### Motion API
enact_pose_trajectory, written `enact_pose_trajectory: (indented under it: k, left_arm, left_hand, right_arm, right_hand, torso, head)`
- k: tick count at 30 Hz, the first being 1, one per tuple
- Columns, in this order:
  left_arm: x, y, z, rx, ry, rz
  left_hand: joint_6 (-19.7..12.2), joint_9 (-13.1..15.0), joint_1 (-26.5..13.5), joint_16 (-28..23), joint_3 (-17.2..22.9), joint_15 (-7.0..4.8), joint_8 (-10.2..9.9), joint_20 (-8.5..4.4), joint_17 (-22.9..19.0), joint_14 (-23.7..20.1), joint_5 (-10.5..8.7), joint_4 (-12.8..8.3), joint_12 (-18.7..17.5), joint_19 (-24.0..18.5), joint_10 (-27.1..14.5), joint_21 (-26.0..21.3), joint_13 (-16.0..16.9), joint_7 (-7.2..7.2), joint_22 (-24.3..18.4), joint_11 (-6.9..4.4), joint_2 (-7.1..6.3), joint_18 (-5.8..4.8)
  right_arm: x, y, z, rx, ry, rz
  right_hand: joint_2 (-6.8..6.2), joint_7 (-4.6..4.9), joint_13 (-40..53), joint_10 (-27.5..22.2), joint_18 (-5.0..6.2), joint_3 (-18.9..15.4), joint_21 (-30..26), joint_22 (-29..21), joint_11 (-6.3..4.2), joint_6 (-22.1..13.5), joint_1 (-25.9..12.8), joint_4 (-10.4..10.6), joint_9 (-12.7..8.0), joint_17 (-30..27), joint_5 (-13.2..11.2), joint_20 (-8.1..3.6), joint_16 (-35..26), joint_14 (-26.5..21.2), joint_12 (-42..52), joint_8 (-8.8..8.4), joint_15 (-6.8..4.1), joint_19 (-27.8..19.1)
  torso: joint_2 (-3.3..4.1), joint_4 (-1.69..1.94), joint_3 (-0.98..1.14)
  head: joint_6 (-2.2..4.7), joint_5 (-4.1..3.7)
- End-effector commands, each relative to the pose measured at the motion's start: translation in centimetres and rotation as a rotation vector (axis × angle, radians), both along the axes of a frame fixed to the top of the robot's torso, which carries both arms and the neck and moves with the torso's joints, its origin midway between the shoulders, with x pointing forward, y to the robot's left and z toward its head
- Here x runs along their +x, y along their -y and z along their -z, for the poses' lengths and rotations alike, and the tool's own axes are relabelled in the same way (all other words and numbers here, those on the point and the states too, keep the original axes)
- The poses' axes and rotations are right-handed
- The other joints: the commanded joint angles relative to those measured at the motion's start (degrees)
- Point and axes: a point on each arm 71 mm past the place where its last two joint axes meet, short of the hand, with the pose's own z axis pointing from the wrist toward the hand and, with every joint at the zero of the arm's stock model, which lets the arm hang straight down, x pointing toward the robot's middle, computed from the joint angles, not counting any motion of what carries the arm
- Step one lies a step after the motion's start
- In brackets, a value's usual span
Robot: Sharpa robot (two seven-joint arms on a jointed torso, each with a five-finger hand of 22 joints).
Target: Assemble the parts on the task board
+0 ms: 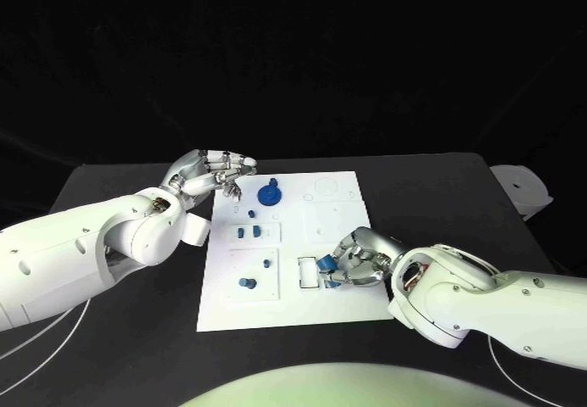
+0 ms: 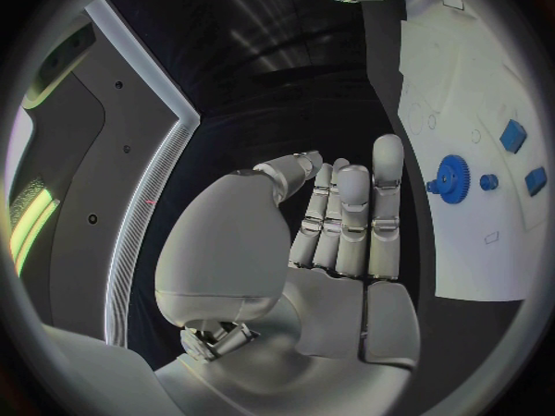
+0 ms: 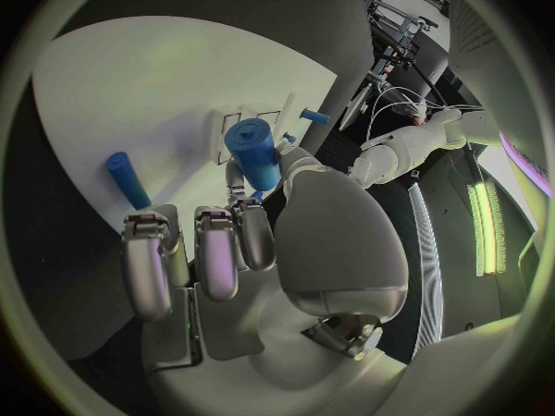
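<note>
- At the left edge of the task board (image 1: 343, 309), my left hand (image 1: 210, 174) hangs just off the white plate near its far corner, fingers drawn together side by side and grasping nothing; I'd call it clenched more than released, though the wrist view leaves the thumb side hard to read.
- Just beside that hand on the board lies the blue gear (image 1: 269, 197), with a small blue peg (image 2: 489, 182) next to it, and two small blue blocks (image 1: 252, 230) sit nearer me in the middle of the board.
- Closer to me again, a short blue stud (image 1: 246, 283) stands in the near-left panel.
- Toward the right side of the board, my right hand (image 1: 354, 259) grasps a blue cylinder (image 3: 254, 154) between thumb and fingers, held low over the near-middle of the plate by a white slot (image 1: 304, 271).
- Beside it, a second blue rod (image 3: 128, 179) lies loose on the white plate.
- My judgement: the step in hand is seating this cylinder, and the next move calls for lining its axis up with the socket, then pressing straight down without tilting.
</note>
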Motion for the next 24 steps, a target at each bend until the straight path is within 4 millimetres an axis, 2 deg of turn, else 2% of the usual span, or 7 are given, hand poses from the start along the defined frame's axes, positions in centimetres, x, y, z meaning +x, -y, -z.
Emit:
enact_pose_trajectory:
  k: [1, 5, 10, 15, 17, 18, 24]
  left_arm:
    - [-0.1, 0.3, -0.1, -0.016, -0.001, 0.019]
    - [-0.1, 0.4, -0.1, -0.016, -0.001, 0.020]
    - [-0.1, 0.4, -0.1, -0.016, -0.001, 0.019]
    - [-0.1, 0.4, -0.1, -0.015, -0.002, 0.019]
    - [-0.1, 0.4, -0.1, -0.015, -0.003, 0.019]
    - [-0.1, 0.4, -0.1, -0.015, -0.003, 0.019]
    - [-0.1, 0.4, -0.1, -0.015, -0.004, 0.019]
  left_hand:
    - [-0.5, 0.1, -0.7, 0.3, 0.1, 0.16, 0.3, 0.36, 0.1, -0.3, 0.23, 0.3, 0.3, -0.1, -0.4, -0.4, -0.1, -0.13, -0.1, -0.04, 0.09, 0.92]
    - [-0.5, 0.1, -0.7, 0.3, 0.1, 0.16, 0.3, 0.36, 0.1, -0.3, 0.23, 0.3, 0.3, -0.1, -0.4, -0.4, -0.1, -0.13, -0.1, -0.04, 0.09, 0.92]
    - [-0.5, 0.1, -0.7, 0.3, 0.1, 0.16, 0.3, 0.36, 0.1, -0.3, 0.23, 0.3, 0.3, -0.1, -0.4, -0.4, -0.1, -0.13, -0.1, -0.04, 0.09, 0.92]
    - [-0.6, 0.1, -0.7, 0.3, 0.1, 0.16, 0.3, 0.36, 0.1, -0.3, 0.24, 0.3, 0.3, -0.1, -0.4, -0.4, -0.1, -0.13, -0.1, -0.04, 0.09, 0.92]
    - [-0.9, 0.0, -0.7, 0.3, 0.0, 0.16, 0.2, 0.36, 0.1, -0.3, 0.25, 0.4, 0.3, -0.1, -0.4, -0.5, -0.1, -0.06, -0.1, -0.02, -0.02, 0.93]
    - [-0.9, 0.0, -0.7, 0.3, 0.0, 0.16, 0.2, 0.36, 0.1, -0.3, 0.25, 0.4, 0.3, -0.1, -0.4, -0.5, -0.1, -0.06, -0.1, -0.02, -0.02, 0.93]
    - [-1.0, 0.0, -0.8, 0.3, 0.0, 0.17, 0.2, 0.37, 0.1, -0.3, 0.25, 0.4, 0.3, -0.1, -0.5, -0.5, -0.1, -0.02, -0.1, 0.01, -0.06, 0.93]
  right_arm:
    - [0.0, -0.8, 0.3, -0.009, -0.027, -0.048]
    - [0.3, -1.6, 0.5, -0.030, -0.019, -0.075]
    - [0.5, -2.3, 0.6, -0.045, 0.004, -0.091]
    - [0.8, -2.6, 0.6, -0.056, 0.028, -0.094]
    - [0.9, -2.5, 0.6, -0.061, 0.035, -0.093]
    - [1.0, -2.5, 0.6, -0.064, 0.037, -0.093]
    - [1.3, -2.4, 0.8, -0.089, 0.046, -0.101]
  right_hand:
    - [0.52, -2.59, 6.7, 0.2, -0.82, 0.0, 0.3, 15.1, -0.51, 3.1, -1.1, 0.0, 1.6, 9.9, -0.5, -0.50, 0.3, 4.8, 0.4, 2.18, -0.46, 6.0]
    - [0.25, -2.85, 7.0, 0.5, -0.82, -1.1, 0.3, 15.1, -0.68, 3.4, -4.4, 0.0, 2.3, 9.9, 0.2, -0.68, 0.3, 4.8, 0.8, 3.04, -0.65, 6.0]
    - [0.13, -2.99, 7.5, 0.8, -0.82, -2.0, 0.3, 15.1, -0.86, 3.6, -6.0, 0.1, 2.7, 10.1, 0.5, -0.81, 0.4, 4.9, 1.3, 3.66, -0.76, 6.0]
    - [0.27, -3.09, 7.8, 1.0, -0.82, -2.4, 0.3, 15.1, -0.94, 3.7, -6.7, 0.1, 2.9, 10.1, 0.2, -0.87, 0.4, 4.9, 1.7, 4.01, -0.83, 6.0]
    - [0.61, -3.24, 7.8, 1.0, -0.82, -3.8, 0.3, 15.1, -1.05, 3.5, -8.6, 0.0, 3.4, 10.1, -5.0, -0.98, 0.4, 4.9, 1.6, 4.62, -0.93, 6.0]
    - [0.80, -3.26, 7.9, 1.0, -0.82, -4.3, 0.3, 15.1, -1.08, 3.4, -8.9, 0.1, 3.6, 10.2, -6.4, -1.01, 0.4, 4.9, 1.6, 4.84, -0.96, 6.0]
    - [0.78, -3.29, 8.1, 1.2, -0.82, -5.1, 0.3, 15.1, -1.10, 3.3, -9.2, 0.1, 3.8, 10.3, -7.2, -1.04, 0.4, 4.9, 1.9, 5.15, -0.99, 6.0]
  torso:
    - [0.00, 0.04, 0.03]
    - [0.03, 0.05, -0.03]
    - [0.07, -0.07, -0.02]
    - [0.07, 0.06, -0.02]
    - [0.07, 0.06, 0.00]
    - [0.07, 0.06, 0.00]
    - [0.03, -0.06, 0.03]
  head:
    - [0.00, 0.15]
    - [-0.03, 0.31]
    - [-0.05, 0.55]
    - [-0.04, 0.58]
    - [-0.06, 0.66]
    - [-0.06, 0.66]
    - [-0.13, 0.93]
